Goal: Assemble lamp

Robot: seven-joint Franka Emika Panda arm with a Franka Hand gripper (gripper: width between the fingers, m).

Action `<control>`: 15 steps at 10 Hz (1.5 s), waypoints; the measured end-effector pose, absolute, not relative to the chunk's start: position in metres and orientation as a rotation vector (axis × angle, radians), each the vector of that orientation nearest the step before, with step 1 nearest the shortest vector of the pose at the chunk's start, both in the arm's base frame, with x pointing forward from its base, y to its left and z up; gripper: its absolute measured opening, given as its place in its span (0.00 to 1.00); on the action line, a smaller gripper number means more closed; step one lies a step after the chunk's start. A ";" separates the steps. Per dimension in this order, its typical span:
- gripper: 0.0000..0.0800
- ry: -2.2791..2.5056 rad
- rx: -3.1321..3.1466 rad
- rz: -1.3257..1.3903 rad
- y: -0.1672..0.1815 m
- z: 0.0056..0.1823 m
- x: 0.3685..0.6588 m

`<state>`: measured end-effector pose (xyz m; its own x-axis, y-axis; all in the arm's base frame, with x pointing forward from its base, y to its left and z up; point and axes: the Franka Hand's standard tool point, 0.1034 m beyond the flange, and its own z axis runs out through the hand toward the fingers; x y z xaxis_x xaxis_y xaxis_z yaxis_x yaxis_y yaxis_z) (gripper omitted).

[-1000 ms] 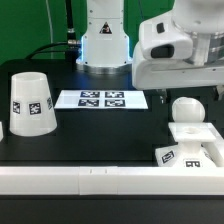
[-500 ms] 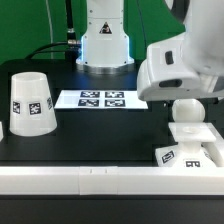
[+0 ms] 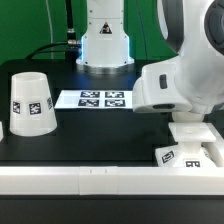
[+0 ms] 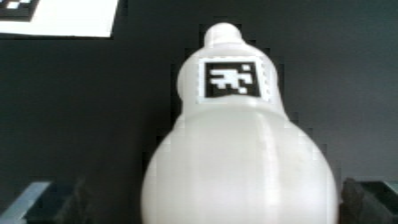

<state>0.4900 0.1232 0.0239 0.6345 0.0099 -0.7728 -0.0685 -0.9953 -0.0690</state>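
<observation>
The lamp's ball bulb (image 4: 231,150) lies on the table behind the low square base (image 3: 200,150) at the exterior view's right; a square marker sits on its neck. My gripper (image 3: 190,112) has come down over the bulb and hides it in the exterior view. In the wrist view my gripper (image 4: 210,205) is open. Its dark fingers (image 4: 54,200) stand on either side of the bulb's round body with a gap to it. The tapered shade (image 3: 32,100) stands alone at the exterior view's left.
The marker board (image 3: 100,99) lies flat at the middle back. The arm's own pedestal (image 3: 105,40) stands behind it. A white rail (image 3: 90,180) runs along the table's front edge.
My gripper has come down and toward the front over the bulb, which showed in the earlier frames and is now covered. The shade and base have not moved.
</observation>
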 end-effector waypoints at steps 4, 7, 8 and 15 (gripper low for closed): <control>0.87 0.050 -2.767 1.278 0.124 0.012 0.486; 0.76 0.052 -2.775 1.260 0.124 0.010 0.486; 0.72 0.052 -2.775 1.260 0.124 0.010 0.486; 0.72 -0.104 -2.736 1.195 0.111 0.069 0.510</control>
<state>0.5101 0.1110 0.0695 0.6796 0.1249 -0.7229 0.0017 -0.9857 -0.1686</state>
